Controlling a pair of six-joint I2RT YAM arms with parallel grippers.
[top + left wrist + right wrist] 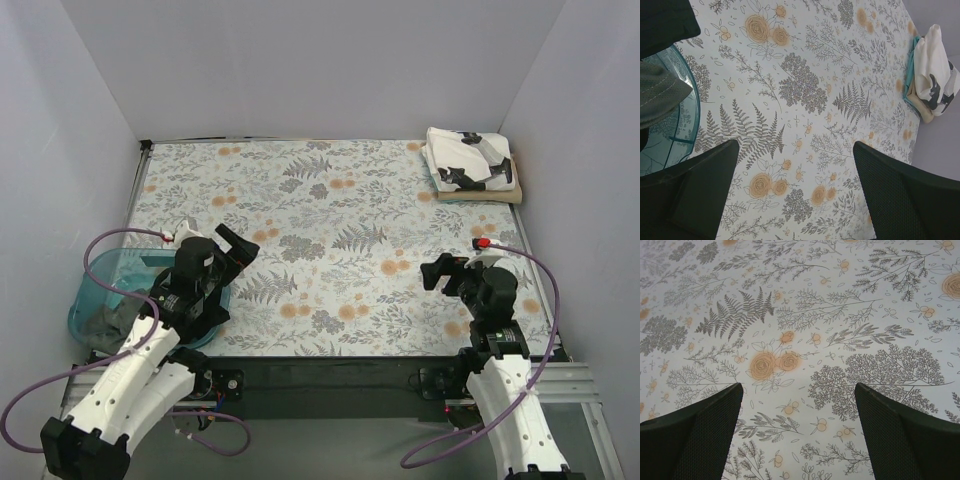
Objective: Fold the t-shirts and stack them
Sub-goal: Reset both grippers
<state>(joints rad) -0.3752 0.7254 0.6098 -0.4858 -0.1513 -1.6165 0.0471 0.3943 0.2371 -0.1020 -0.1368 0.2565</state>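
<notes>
Left gripper (234, 247) and right gripper (436, 272), jaws apart, empty, near edge; folded t-shirts (470, 168) stacked far right; grey t-shirt (104, 322) lies in near-left basket (78, 312) (judged next: reach in, pinch, lift out).

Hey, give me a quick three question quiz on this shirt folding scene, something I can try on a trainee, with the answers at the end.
1. True or false: the left tool is holding a shirt.
2. Which shirt lies on top of the folded stack at the far right corner of the table? A teal, B cream-white with a black print, C tan.
3. Fill in the blank: the grey shirt, not yet folded, lies in the ____.
Key: 1 false, it is open with nothing in it. 2 B. 3 basket.
</notes>
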